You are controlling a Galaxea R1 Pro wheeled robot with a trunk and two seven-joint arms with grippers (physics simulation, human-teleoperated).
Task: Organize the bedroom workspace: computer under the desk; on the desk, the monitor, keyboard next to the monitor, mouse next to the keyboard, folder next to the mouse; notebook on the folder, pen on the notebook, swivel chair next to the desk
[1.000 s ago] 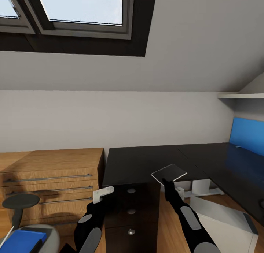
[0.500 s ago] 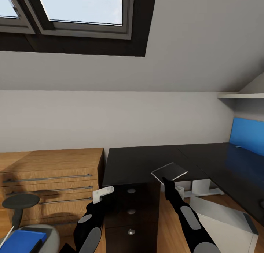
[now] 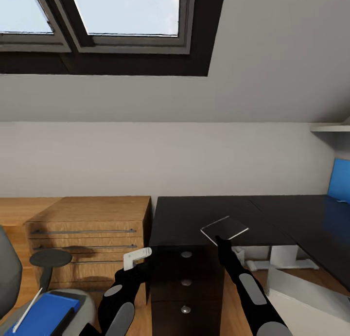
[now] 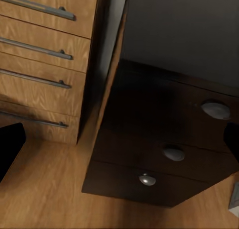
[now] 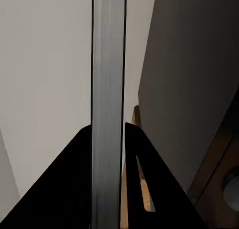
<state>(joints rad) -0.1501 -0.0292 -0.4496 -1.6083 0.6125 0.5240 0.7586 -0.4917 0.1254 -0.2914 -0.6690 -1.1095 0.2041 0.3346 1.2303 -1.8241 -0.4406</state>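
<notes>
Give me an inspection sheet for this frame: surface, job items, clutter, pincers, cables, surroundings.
Surface: black desk, top bare where visible.
Job's things: notebook held edge-on in the right pincer, over the desk's front edge; blue folder lies on the swivel chair seat, a thin white stick-like item on top of it.
Clutter: nothing seen.
Pincers: right shut on the notebook; left pincer holds nothing, its state is unclear.
Cables: nothing seen.
Surroundings: three-drawer pedestal under the desk, wood cabinet beside it, skylight above, wood floor.
</notes>
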